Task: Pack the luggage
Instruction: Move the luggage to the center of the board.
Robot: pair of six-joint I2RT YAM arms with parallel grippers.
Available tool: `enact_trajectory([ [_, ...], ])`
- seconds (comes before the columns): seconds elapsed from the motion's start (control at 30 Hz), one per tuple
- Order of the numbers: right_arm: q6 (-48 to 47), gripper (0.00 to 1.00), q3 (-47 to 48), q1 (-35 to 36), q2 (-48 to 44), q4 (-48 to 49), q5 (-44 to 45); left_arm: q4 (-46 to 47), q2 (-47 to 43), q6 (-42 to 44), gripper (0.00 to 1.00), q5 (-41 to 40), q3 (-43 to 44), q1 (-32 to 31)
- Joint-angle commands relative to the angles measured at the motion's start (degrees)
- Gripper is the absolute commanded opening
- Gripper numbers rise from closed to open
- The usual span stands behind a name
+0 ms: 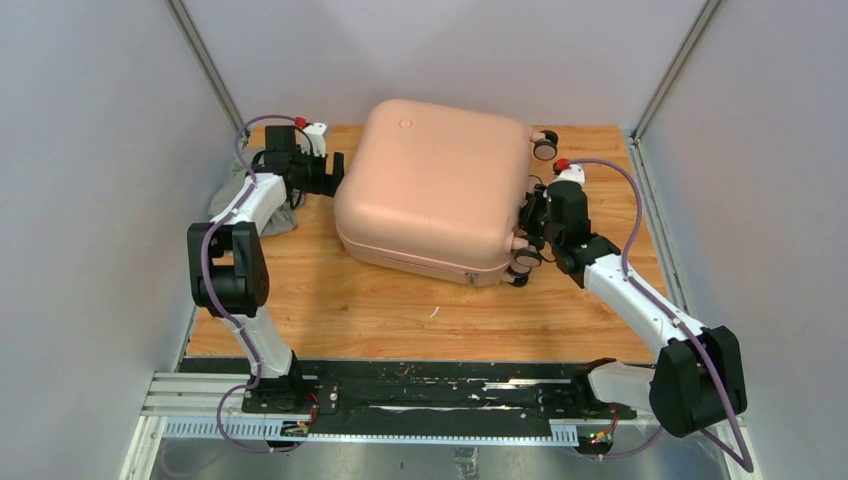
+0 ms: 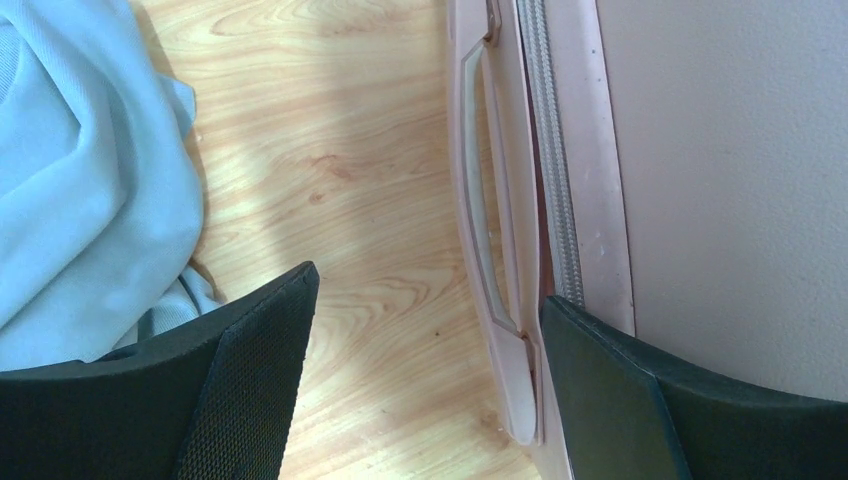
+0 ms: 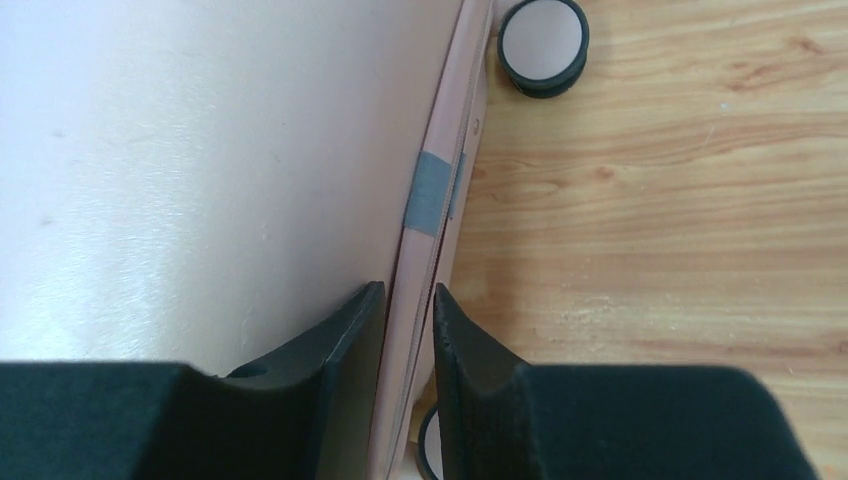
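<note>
At the frame's centre lies the closed, pale pink luggage [image 1: 430, 190], wheels [image 1: 545, 147] rightward, long axis left-right; left gripper [image 2: 428, 290] spread, right gripper [image 3: 408, 295] pinches its rim [image 3: 462, 100].

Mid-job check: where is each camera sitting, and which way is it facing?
Top external: above and behind the bases, looking down on the table, luggage and both arms.
Left wrist: looks past the open left gripper at the luggage handle and cloth.
Right wrist: looks along the right gripper, fingers astride the luggage edge, a wheel beyond.
All share the luggage.
</note>
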Motion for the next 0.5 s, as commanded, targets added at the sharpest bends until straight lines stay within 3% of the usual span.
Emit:
enact_trajectory([
  [0.0,2.11,0.31,-1.73,4.76,0.52,-3.91,-8.12,-3.74,-5.94,-2.64,0.87,9.78,-4.44,-6.14],
  [0.47,1.09,0.32,13.99,1.57,18.11,-3.24,-13.76,-3.19,-13.07,-0.69,0.87,10.99,-13.68,-6.23],
])
